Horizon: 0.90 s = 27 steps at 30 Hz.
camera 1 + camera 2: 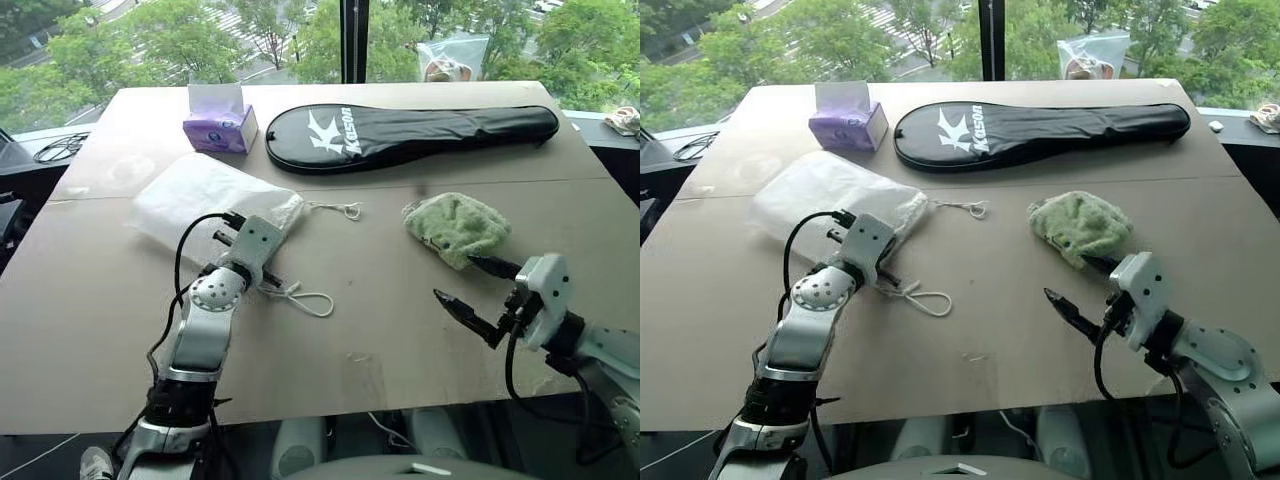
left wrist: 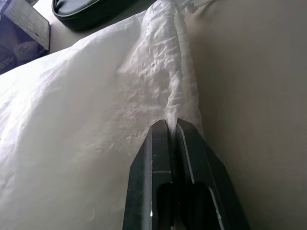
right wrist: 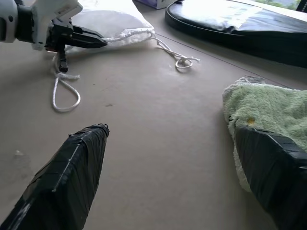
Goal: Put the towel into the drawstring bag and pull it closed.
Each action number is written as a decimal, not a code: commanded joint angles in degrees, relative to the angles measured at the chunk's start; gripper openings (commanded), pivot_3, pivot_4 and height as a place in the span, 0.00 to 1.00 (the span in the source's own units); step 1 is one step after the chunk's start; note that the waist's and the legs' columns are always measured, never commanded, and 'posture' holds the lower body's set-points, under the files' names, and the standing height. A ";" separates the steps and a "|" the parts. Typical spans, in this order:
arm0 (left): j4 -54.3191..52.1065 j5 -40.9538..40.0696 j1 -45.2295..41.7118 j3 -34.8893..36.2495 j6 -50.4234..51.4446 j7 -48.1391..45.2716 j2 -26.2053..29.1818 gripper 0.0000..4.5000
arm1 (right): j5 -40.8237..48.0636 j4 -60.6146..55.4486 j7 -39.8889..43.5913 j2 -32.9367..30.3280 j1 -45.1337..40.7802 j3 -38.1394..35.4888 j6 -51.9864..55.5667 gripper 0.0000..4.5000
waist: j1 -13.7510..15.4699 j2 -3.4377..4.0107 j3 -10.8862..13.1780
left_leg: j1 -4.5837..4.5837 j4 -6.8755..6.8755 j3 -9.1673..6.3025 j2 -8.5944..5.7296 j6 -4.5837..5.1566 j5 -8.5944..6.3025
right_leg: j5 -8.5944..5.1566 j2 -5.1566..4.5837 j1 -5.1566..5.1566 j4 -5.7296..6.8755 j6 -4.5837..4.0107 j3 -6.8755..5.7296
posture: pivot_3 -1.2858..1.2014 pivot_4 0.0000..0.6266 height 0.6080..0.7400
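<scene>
The white drawstring bag lies flat on the left half of the brown table, its mouth towards the middle. Two cream cords trail from it: one loop near me and one knot farther off. My left gripper is shut on the bag's crinkled edge by the mouth, with white fabric pinched between its fingers; the right wrist view shows it too. The light-green towel lies crumpled on the right. My right gripper stands open just in front of the towel, one finger at its near edge.
A long black racket cover lies across the far side of the table. A purple tissue box stands at the far left beside it. A clear plastic bag sits past the far edge by the window.
</scene>
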 commanded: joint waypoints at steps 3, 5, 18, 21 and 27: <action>5.09 -24.10 -14.41 22.24 33.20 -6.31 -6.42 0.02 | -5.31 1.04 -7.32 0.00 -3.04 -1.17 3.31 1.00 | 0.07 -0.06 -0.01 | -0.11 0.33 -0.15 0.00 0.00 0.00 | 0.00 0.04 0.05 0.16 0.01 -0.13 | 0.52 0.24 1.00; 7.79 -30.37 -19.73 30.01 46.98 -9.43 -5.60 0.02 | -8.77 2.33 -10.01 0.11 -5.08 -0.81 2.88 1.00 | -0.31 -0.09 0.01 | -0.09 0.48 -0.13 -0.02 0.01 0.00 | 0.00 0.05 0.06 0.33 0.02 -0.07 | 0.52 0.24 1.00; 10.28 -56.48 -24.36 30.40 57.83 -9.96 4.96 0.02 | -7.29 32.20 -8.33 0.42 -33.49 2.84 17.40 1.00 | -1.52 -0.20 0.09 | 0.01 0.63 -0.06 -0.01 -0.01 0.01 | 0.00 -0.04 0.01 0.74 -0.01 0.07 | 0.52 0.24 1.00; 9.01 -59.37 -23.85 28.82 57.83 -7.31 4.78 0.02 | -8.43 44.38 -5.35 2.39 -41.15 5.88 16.62 1.00 | -1.64 -0.20 0.09 | 0.01 0.63 -0.02 -0.02 -0.01 0.01 | 0.02 -0.03 0.00 0.75 -0.03 0.10 | 0.52 0.24 1.00; 6.00 -60.48 -22.71 27.27 57.83 -2.70 2.67 0.02 | -15.53 64.85 4.07 2.87 -49.87 15.94 12.52 1.00 | -1.75 -0.21 0.09 | 0.00 0.57 0.06 -0.03 -0.25 0.15 | 0.13 0.00 -0.04 0.73 -0.21 0.16 | 0.52 0.24 1.00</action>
